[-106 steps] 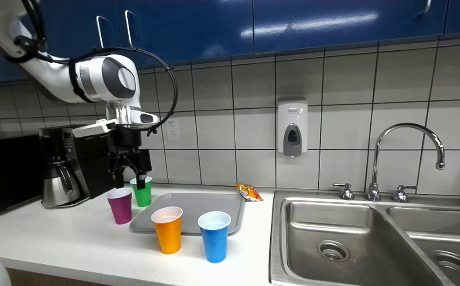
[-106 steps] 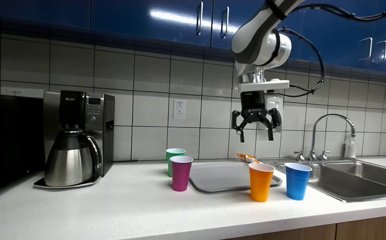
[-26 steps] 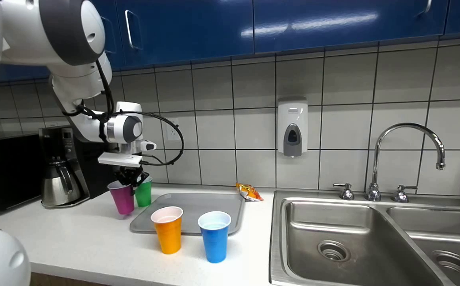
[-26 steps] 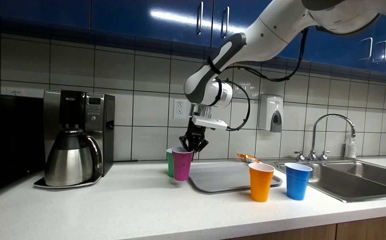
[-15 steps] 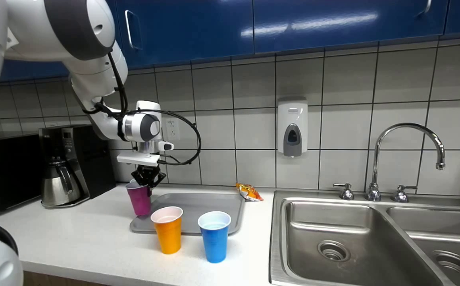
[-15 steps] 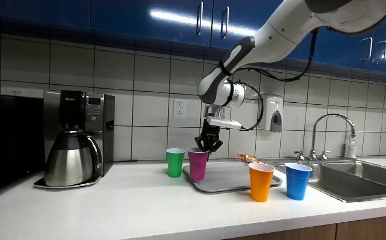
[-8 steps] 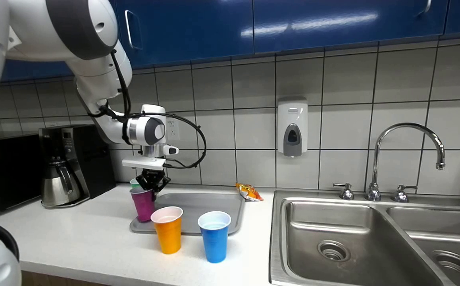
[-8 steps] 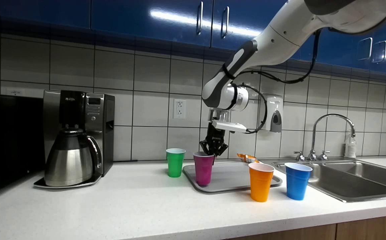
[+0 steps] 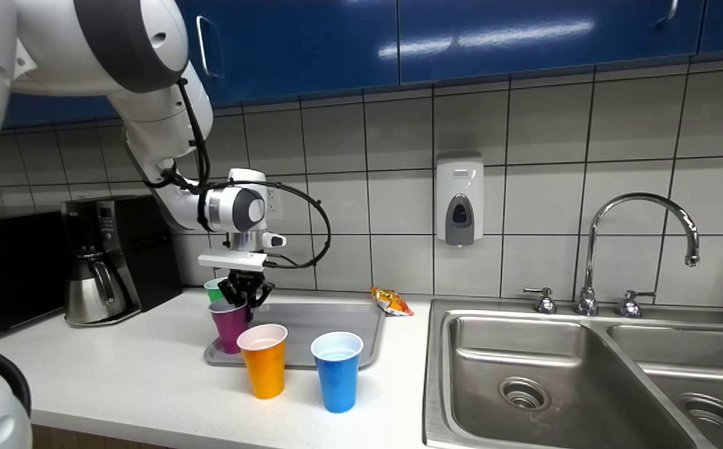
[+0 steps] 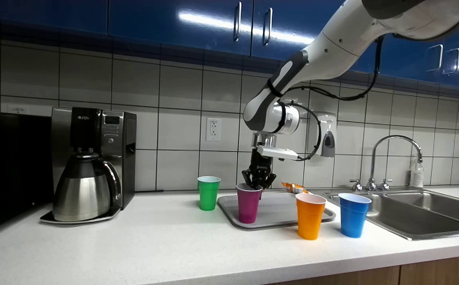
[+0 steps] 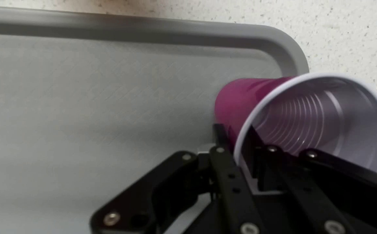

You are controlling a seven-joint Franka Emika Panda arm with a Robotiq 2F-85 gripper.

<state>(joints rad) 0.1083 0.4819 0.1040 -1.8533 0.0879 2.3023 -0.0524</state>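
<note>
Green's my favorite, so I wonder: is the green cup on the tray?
No, the green cup stands on the white counter, beside the gray tray.

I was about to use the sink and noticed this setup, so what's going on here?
A robot arm has its pincer, slightly open, straddling the rim of the purple cup: one side inside, the other outside. The cup appears to stand on the gray tray, near one corner. The green cup, orange cup and blue cup stand on the counter, off the tray.
</note>
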